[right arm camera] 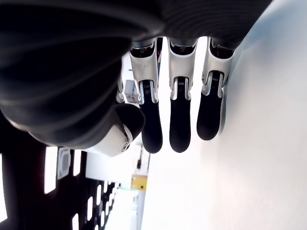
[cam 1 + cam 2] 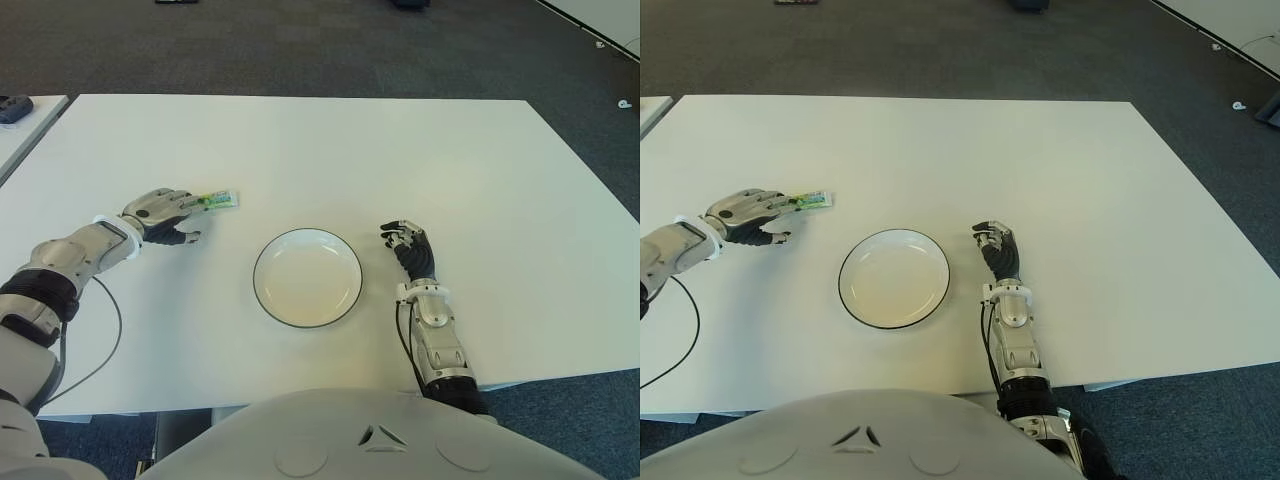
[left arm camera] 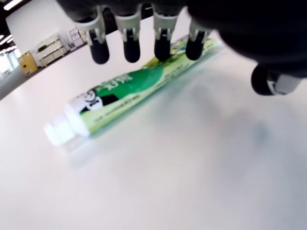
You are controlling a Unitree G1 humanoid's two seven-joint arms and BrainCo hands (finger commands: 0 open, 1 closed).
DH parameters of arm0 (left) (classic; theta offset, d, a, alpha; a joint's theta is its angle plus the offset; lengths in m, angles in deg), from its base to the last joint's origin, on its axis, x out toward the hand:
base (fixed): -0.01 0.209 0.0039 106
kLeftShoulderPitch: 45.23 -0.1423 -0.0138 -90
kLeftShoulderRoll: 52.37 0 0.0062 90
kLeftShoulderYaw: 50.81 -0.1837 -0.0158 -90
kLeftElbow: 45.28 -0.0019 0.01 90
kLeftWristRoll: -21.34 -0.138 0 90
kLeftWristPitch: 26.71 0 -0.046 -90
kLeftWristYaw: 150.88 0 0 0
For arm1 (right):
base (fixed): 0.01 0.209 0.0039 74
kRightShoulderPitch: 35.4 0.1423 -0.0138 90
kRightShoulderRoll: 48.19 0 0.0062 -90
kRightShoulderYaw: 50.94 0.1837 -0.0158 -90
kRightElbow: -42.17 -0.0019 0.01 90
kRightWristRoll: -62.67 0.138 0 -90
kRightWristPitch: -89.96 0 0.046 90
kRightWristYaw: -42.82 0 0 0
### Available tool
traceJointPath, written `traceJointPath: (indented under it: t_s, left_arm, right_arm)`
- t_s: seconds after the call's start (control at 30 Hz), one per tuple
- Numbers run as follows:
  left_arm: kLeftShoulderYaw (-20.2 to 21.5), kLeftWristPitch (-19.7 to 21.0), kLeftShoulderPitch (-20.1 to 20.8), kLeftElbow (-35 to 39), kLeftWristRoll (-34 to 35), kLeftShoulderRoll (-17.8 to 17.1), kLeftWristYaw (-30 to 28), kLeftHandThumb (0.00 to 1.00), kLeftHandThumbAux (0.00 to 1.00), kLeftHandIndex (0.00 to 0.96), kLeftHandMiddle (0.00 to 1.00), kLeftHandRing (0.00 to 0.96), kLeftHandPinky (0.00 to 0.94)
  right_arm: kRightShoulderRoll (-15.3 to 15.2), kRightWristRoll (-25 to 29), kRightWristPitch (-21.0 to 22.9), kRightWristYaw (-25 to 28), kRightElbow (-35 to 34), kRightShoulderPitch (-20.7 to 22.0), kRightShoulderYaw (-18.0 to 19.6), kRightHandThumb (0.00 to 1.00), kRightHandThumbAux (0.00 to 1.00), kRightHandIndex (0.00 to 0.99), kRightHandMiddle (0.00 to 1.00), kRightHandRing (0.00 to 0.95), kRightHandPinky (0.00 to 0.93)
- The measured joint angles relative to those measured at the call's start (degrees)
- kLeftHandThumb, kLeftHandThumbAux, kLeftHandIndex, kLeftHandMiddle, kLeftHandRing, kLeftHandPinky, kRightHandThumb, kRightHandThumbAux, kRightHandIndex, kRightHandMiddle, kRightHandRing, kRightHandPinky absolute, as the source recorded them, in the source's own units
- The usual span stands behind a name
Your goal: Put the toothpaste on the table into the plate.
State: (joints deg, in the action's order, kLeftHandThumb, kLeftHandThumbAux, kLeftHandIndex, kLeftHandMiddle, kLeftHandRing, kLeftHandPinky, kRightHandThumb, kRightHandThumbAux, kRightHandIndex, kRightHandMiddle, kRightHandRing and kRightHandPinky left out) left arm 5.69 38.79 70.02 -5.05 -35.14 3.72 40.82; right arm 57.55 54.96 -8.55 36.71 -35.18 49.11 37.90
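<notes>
Left hand [image 2: 160, 216] hovers fingers spread, gripping nothing, over the cap end of the toothpaste tube [image 2: 218, 201], which lies on the tabletop [image 2: 330, 150] running toward 3 o'clock, at 10 o'clock from the plate [image 2: 307, 277]; right hand [image 2: 405, 243] sits idle, relaxed, at the plate's 3 o'clock.

Head eyes downward (wrist views close).

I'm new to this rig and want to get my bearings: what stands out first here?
The green toothpaste tube lies flat on the white table, with the left hand over one end, fingers spread, not yet closed on it. The white plate sits mid-table, to the right of the tube, with nothing in it. The right hand shows just right of the plate, holding nothing.
</notes>
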Motion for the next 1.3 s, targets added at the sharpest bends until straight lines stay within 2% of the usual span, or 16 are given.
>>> traceJointPath:
  t_s: [0.13, 0.5, 1.3]
  left_arm:
    - [0.68, 1.19, 1.94, -4.37, 0.77, 0.69, 0.21, 0.505, 0.179, 0.0, 0.0, 0.0, 0.0]
    - [1.96, 6.6, 3.81, -9.46, 2.96, 2.44, 4.16, 0.479, 0.165, 0.0, 0.0, 0.0, 0.0]
    - [5.53, 8.42, 5.59, -14.93, 9.52, 5.04, 8.38, 0.517, 0.139, 0.0, 0.0, 0.0, 0.0]
  right_arm:
    - [0.01, 0.11, -0.01, 0.34, -0.16, -0.14, 0.01, 0.708, 0.732, 0.418, 0.401, 0.385, 0.406]
    - [-0.05, 0.1, 0.06, 0.41, -0.91, -0.73, 0.16, 0.71, 0.733, 0.418, 0.402, 0.386, 0.405]
    - [-0.05, 0.07, 0.27, 0.41, -1.16, -0.84, 0.1, 0.71, 0.732, 0.418, 0.403, 0.392, 0.415]
